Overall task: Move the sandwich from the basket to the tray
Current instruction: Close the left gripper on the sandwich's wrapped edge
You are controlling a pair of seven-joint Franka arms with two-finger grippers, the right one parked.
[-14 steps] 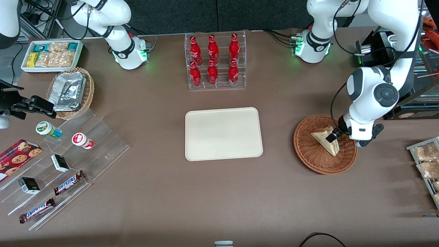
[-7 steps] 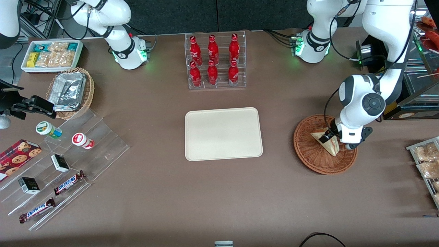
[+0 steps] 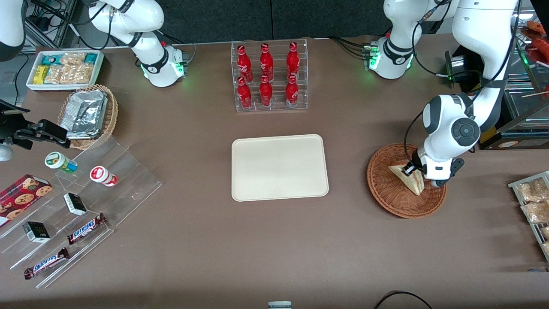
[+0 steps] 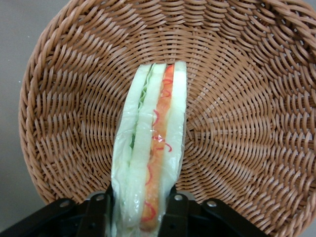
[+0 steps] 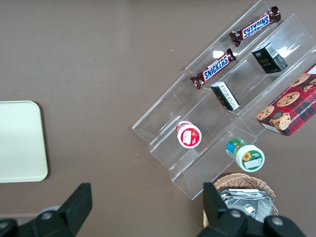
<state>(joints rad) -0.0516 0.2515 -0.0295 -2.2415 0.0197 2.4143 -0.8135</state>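
The sandwich (image 3: 412, 183) is a pale wedge in clear wrap, standing on edge in the reddish-brown wicker basket (image 3: 386, 195) toward the working arm's end of the table. In the left wrist view its cut edge (image 4: 150, 148) shows cream bread with red-pink and green filling, resting on the basket's weave (image 4: 237, 98). My left gripper (image 3: 408, 170) is down in the basket, and its black fingers (image 4: 96, 217) press against both faces of the wedge's end, shut on it. The cream-beige tray (image 3: 279, 167) lies bare at the table's middle, beside the basket.
A clear rack of red bottles (image 3: 269, 77) stands farther from the front camera than the tray. A wire rack of snack packets (image 3: 534, 201) sits at the table edge beside the basket. Acrylic steps with candy bars (image 3: 81, 206) lie toward the parked arm's end.
The wrist swung over the basket toward the tray and settled lower on the sandwich's end. Since half a second ago the gripper has closed on the sandwich. The sandwich lies where it was.
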